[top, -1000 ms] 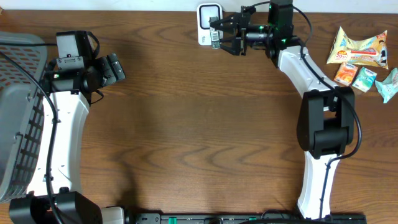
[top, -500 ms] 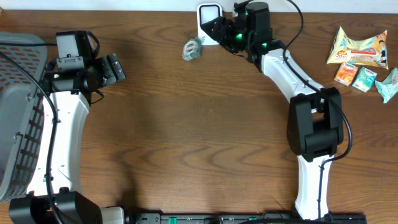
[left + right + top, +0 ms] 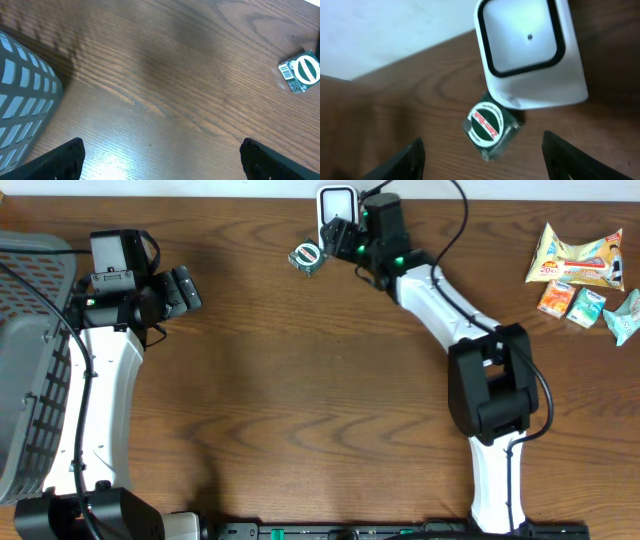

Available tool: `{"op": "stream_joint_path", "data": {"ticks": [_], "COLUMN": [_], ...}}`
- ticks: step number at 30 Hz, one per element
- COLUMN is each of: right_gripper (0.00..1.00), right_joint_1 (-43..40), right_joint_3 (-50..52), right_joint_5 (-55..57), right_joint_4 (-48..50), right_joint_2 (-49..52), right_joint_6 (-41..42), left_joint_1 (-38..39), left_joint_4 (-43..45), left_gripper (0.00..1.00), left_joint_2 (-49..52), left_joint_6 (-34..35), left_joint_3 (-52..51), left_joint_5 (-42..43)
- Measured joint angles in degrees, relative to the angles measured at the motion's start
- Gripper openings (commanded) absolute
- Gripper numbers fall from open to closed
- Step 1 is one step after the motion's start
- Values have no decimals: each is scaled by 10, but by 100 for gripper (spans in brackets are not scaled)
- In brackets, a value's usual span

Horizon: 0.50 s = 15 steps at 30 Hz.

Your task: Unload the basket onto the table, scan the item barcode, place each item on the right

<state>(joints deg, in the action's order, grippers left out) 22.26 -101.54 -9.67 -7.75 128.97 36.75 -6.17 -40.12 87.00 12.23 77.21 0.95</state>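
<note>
The item, a small dark green box (image 3: 306,258) with a white oval label, lies on the wooden table just left of the white barcode scanner (image 3: 338,202). My right gripper (image 3: 340,238) hovers beside the scanner with its jaws open and nothing between them. In the right wrist view the green box (image 3: 492,129) lies below the scanner (image 3: 527,55), between and beyond the spread fingers of the right gripper (image 3: 485,161). My left gripper (image 3: 185,288) stands open and empty at the far left. The left wrist view shows the box (image 3: 300,72) far off, round label up, past the left gripper (image 3: 160,160).
A grey mesh basket (image 3: 25,380) stands at the left table edge, also seen in the left wrist view as a basket wall (image 3: 22,100). At the right back lie a yellow snack bag (image 3: 578,260), small drink cartons (image 3: 570,302) and a teal packet (image 3: 625,315).
The right arm moved down beside the scanner and its jaws opened. The green box left the jaws and now lies on the table left of the scanner. The left arm stayed still.
</note>
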Motion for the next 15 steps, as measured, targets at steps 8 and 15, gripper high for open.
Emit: {"op": "stream_joint_path", "data": {"ticks": [8, 15], "right_gripper": [72, 54], "right_joint_1": [66, 96], "right_joint_3": [0, 0], "right_joint_5": [95, 131], "right_joint_4": [17, 113], "right_joint_2": [1, 45], "right_joint_6": [-48, -67], "left_joint_1": [0, 0], "left_joint_4": [0, 0], "left_gripper": [98, 98], "left_joint_2": [0, 0], "left_joint_6": [0, 0], "left_joint_3": [0, 0], "left_joint_5": [0, 0]}}
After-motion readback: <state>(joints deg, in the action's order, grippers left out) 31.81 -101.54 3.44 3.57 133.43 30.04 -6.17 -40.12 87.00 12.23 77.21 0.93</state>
